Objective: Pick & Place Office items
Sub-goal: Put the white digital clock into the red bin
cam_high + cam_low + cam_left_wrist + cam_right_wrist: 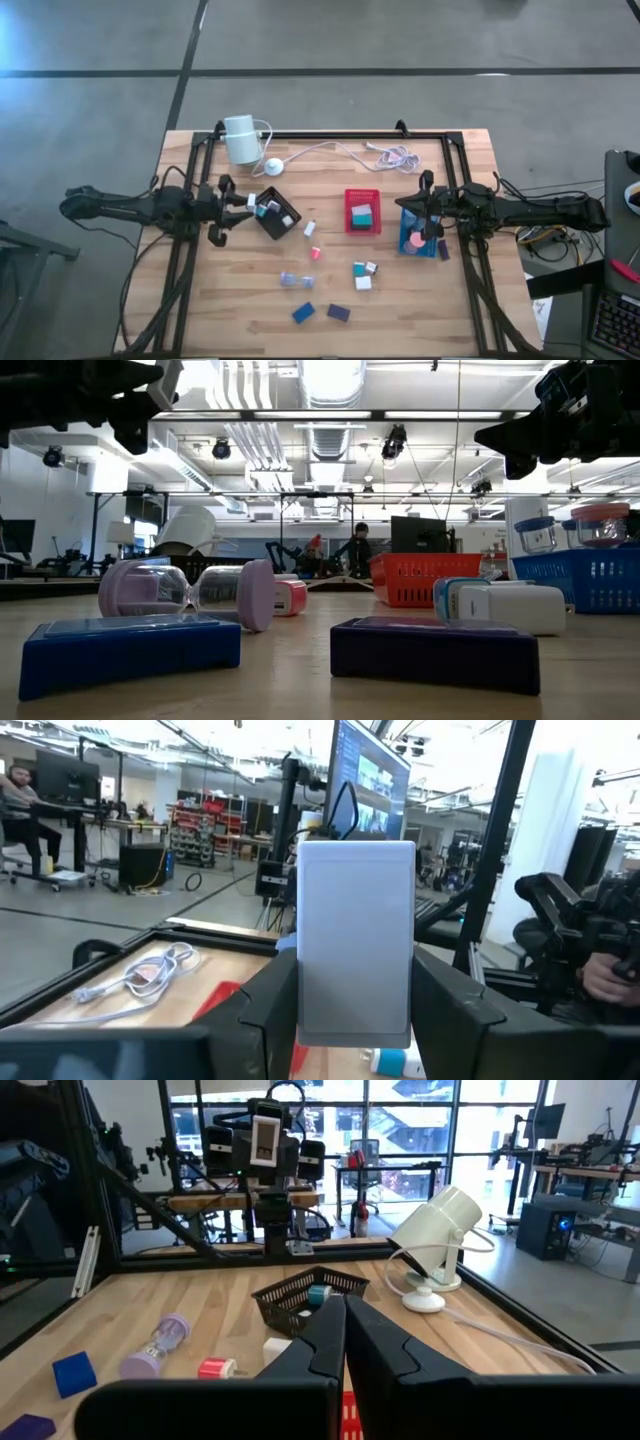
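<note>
A white block (355, 940) is pinched upright in the left gripper (250, 203), above the black tray (277, 214) holding teal and white pieces. The red tray (363, 211) holds a teal block; the blue tray (417, 238), a pink piece. The right gripper (345, 1342), pressed together, hovers over it. Only the low view shows loose blocks (433, 652) near the table's front edge close up.

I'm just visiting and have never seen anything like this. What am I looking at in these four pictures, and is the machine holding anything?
Two dark robot arms work at a wooden table. One picture looks straight down, one sits at table level, and two come from cameras on the arms' wrists. The left gripper holds a white block above the black tray. The right gripper is shut and empty, over the blue tray. A red tray sits between them. Small coloured pieces lie loose, among them a blue block and a purple block.
</note>
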Robot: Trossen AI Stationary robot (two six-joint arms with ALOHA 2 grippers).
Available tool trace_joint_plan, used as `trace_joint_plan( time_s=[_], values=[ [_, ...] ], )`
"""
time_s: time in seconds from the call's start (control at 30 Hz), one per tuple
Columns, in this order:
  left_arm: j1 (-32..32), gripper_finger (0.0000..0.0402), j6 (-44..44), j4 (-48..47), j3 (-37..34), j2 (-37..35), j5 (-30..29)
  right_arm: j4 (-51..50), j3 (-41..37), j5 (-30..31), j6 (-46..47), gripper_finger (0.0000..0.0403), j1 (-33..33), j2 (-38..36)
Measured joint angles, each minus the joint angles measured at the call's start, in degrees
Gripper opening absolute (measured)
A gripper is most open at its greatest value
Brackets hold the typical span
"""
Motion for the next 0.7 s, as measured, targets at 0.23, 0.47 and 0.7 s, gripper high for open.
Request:
trace_joint_plan(
  time_s=[0.23, 0.47, 0.7],
  values=[
    [0.0, 0.0152, -6.83, -0.39, 1.31, 1.23, -7.4, -0.1, -0.11, -0.02, 0.02, 0.0008, 0.0, 0.02],
    [0.05, 0.0152, -8.68, -10.07, 16.19, 18.06, -15.28, 0.33, -0.11, 1.4, -0.15, 0.0008, -0.02, 0.01],
    [2.77, 0.0152, -2.78, -28.79, 43.74, 48.31, -14.83, 0.45, -0.11, 1.51, -0.17, 0.0008, -0.02, 0.02]
  ],
)
